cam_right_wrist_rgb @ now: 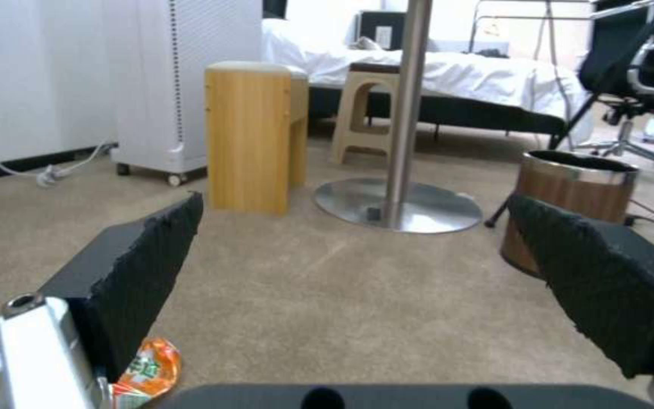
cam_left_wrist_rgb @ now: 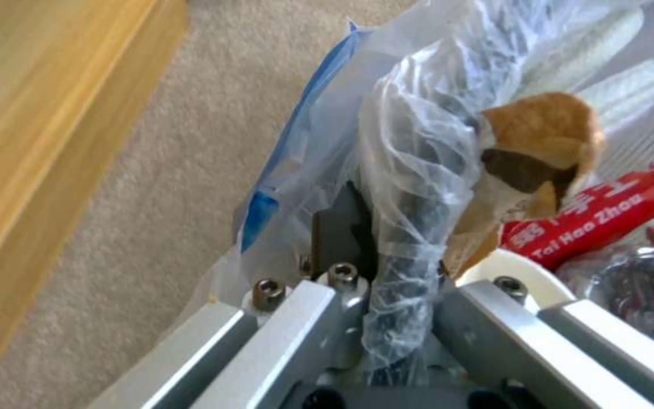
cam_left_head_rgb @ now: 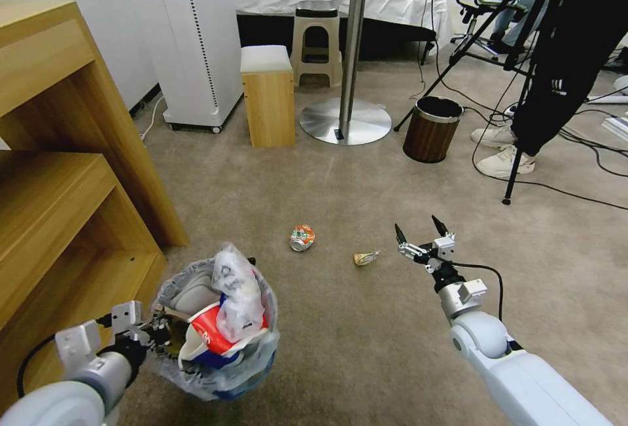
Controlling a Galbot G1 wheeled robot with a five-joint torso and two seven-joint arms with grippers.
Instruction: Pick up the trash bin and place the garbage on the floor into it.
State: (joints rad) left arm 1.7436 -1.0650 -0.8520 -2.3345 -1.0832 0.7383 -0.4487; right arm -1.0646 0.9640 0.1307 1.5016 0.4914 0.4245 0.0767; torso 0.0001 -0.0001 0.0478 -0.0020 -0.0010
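Note:
The trash bin point(cam_left_head_rgb: 226, 377), wrapped in its crinkly plastic bag, hangs low at my left, stuffed with a red-white paper cup point(cam_left_head_rgb: 209, 337) and other litter. My left gripper point(cam_left_head_rgb: 159, 334) is shut on its bag-covered rim point(cam_left_wrist_rgb: 406, 227). On the beige floor point(cam_left_head_rgb: 353, 354) lie a crushed can point(cam_left_head_rgb: 302, 237) and a small crumpled tan scrap point(cam_left_head_rgb: 366, 258). My right gripper point(cam_left_head_rgb: 418, 230) hovers open just right of the scrap, nothing between its fingers. In the right wrist view the pads point(cam_right_wrist_rgb: 142, 272) stand wide apart and the can point(cam_right_wrist_rgb: 147, 369) peeks out beside one.
A wooden shelf unit point(cam_left_head_rgb: 65, 184) stands close on the left. Ahead are a wooden stool point(cam_left_head_rgb: 268, 95), a round table's metal base point(cam_left_head_rgb: 345, 122) and a brown wood-look bin point(cam_left_head_rgb: 432, 128). A tripod point(cam_left_head_rgb: 517, 171), cables and a person's shoes point(cam_left_head_rgb: 502, 161) crowd the right.

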